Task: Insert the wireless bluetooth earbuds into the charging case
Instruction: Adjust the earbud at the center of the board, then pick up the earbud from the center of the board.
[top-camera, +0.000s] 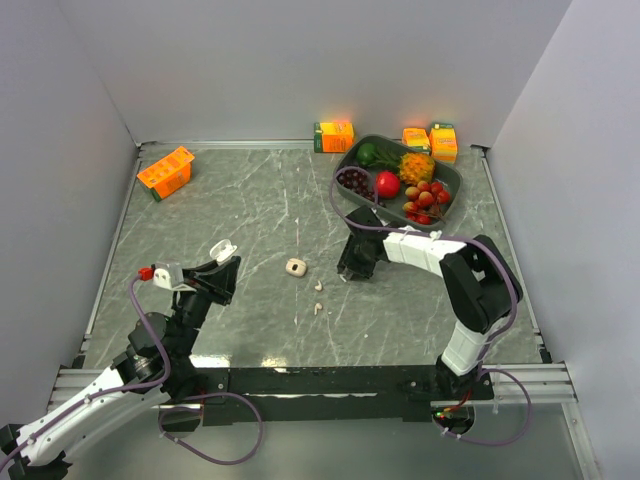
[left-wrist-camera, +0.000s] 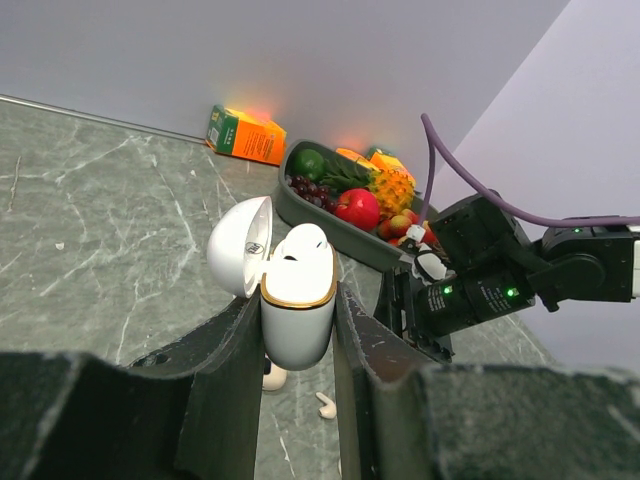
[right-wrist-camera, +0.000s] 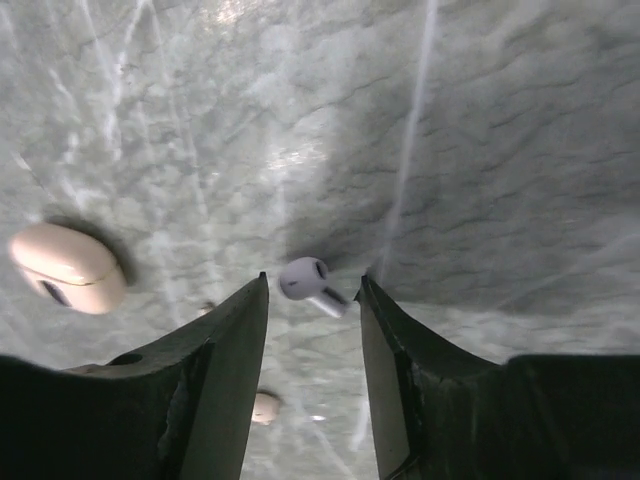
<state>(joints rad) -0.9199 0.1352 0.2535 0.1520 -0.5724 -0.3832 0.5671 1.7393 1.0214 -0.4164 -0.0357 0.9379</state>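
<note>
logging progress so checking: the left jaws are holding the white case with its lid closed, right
Wrong on the lid: it is flipped open, not closed, as the left wrist view shows. The rest stands: the left jaws are holding the white case.

Both arms pair white links with black joints: the left arm (top-camera: 90, 400) at lower left, the right arm (top-camera: 462, 350) at lower right. Purple cables (left-wrist-camera: 429, 160) trail along them. Green lights (left-wrist-camera: 446, 290) dot the right wrist's black housing; the fingers (right-wrist-camera: 220, 380) are dark and matte.
</note>
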